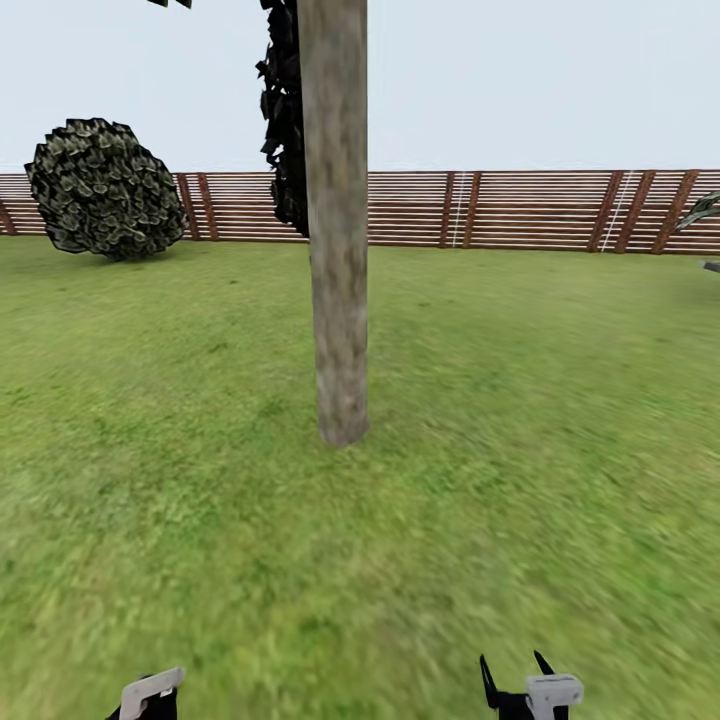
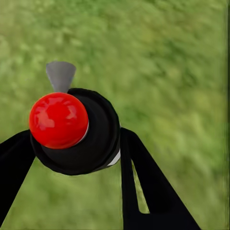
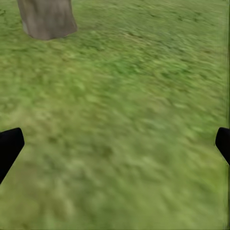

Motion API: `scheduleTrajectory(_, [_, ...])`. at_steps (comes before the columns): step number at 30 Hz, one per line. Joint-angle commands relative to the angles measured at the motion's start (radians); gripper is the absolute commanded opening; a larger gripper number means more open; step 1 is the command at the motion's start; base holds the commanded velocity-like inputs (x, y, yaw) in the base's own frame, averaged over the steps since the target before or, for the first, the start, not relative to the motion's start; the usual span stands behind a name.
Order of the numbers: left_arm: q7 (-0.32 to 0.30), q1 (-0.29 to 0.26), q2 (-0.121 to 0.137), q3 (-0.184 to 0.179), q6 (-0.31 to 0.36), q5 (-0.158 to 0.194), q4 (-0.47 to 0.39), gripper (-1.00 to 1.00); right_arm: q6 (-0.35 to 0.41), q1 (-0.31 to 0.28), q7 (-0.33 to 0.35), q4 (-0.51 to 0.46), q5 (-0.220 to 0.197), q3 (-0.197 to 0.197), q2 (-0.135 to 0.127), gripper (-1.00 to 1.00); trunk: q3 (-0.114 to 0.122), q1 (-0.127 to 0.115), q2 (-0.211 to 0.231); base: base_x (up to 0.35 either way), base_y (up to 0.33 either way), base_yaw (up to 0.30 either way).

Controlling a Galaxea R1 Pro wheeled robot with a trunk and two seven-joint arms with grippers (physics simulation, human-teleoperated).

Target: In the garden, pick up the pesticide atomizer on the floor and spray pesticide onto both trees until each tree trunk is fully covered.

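Pickup complete: left hand grips the pesticide atomizer, its red cap and grey nozzle over the lawn. Right hand gapes empty. Tree trunk stands ahead, apparently unsprayed; judged remaining: spraying both trees.

place: garden | lawn | slat wooden fence | tree trunk | round bush
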Motion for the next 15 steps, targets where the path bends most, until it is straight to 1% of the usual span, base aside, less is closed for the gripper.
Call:
scheduleTrajectory(1, [0.0,0.0,0.0,0.0,0.0,0.0,0.0,-1.0,0.0,0.0,0.0,0.0,0.002,0.001,-0.003,1.0,0.0,0.0,0.0,0.293,-0.14,0.0])
scheduleTrajectory(8, [0.0,0.0,0.0,0.0,0.0,0.001,0.0,-1.0,-0.003,0.0,-0.002,-0.002,0.002,0.001,-0.007,1.0,0.0,0.0,0.0,0.293,-0.139,0.0])
scheduleTrajectory(11, [0.0,0.0,0.0,0.0,0.0,0.001,0.0,-1.0,-0.005,0.0,-0.002,-0.002,0.002,0.001,-0.008,1.0,0.0,0.0,0.0,0.319,-0.073,0.009])
scheduleTrajectory(12, [0.0,0.0,0.0,0.0,0.0,0.001,0.0,-1.0,-0.005,0.0,-0.002,-0.002,0.002,0.001,-0.008,1.0,0.0,0.0,0.0,0.336,-0.014,0.1])
scheduleTrajectory(15, [-0.001,0.0,0.0,-0.001,0.0,0.001,0.0,-1.0,-0.006,0.0,-0.002,-0.002,0.002,0.001,-0.008,1.0,0.0,0.0,0.0,0.339,-0.002,0.255])
